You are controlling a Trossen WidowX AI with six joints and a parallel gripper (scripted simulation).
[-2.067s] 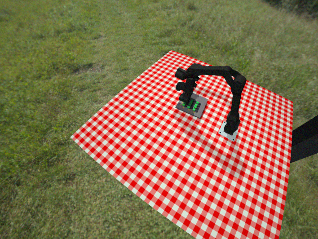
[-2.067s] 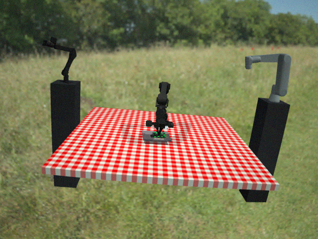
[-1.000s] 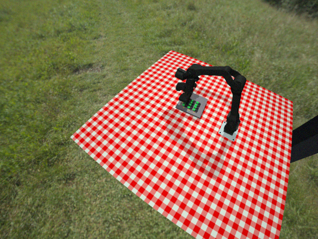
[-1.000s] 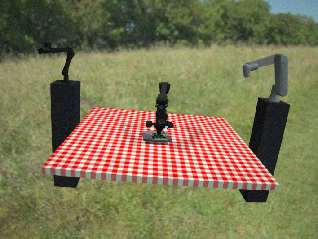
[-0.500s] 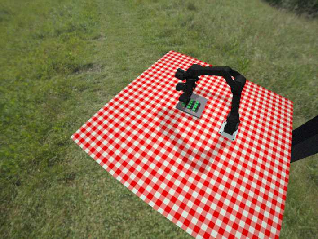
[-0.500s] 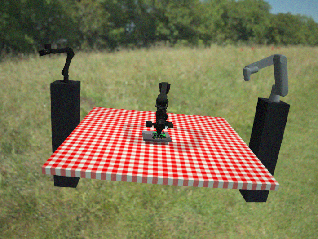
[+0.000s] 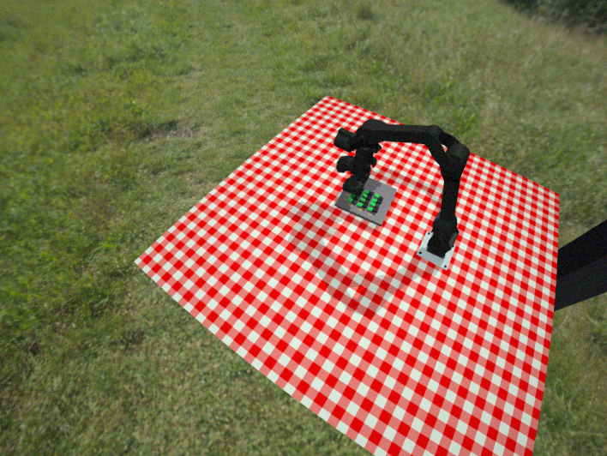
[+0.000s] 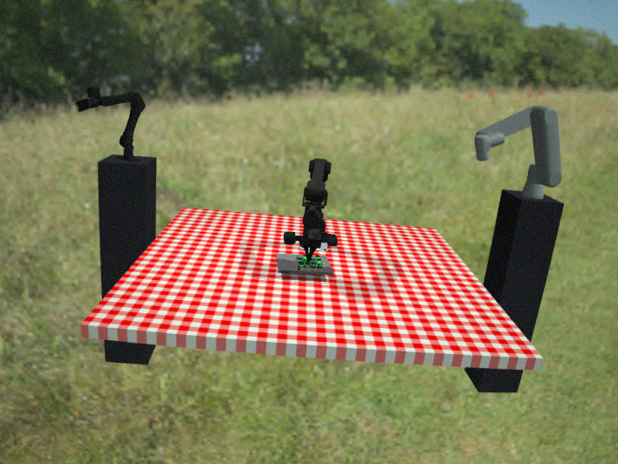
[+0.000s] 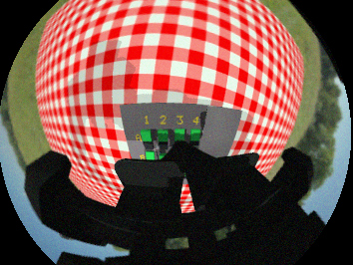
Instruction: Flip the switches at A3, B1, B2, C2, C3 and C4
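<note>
The grey switch panel (image 7: pixel 387 192) (image 8: pixel 287 263) (image 9: pixel 224 127) lies on the checked table, with black and green rocker switches and yellow labels. My gripper (image 8: pixel 308 259) (image 9: pixel 179 143) is shut and empty. Its tips point down at the switches, low over or at the near side of row A around column 3; contact cannot be told. In the wrist view, switches A1 (image 9: pixel 146 135), A2 (image 9: pixel 163 135), A3 (image 9: pixel 179 134) and A4 (image 9: pixel 195 134) show green far ends. B1 (image 9: pixel 150 155) shows partly. The fingers hide most of row B and all of row C. Individual tilts are unclear.
The red-and-white checked table (image 7: pixel 294 294) (image 8: pixel 250 319) carries the panel and my arm's white base plate (image 7: pixel 426 252). Beyond the table edges, a black arm (image 8: pixel 132 119) and a grey arm (image 8: pixel 545 149) stand on dark pedestals in the exterior view.
</note>
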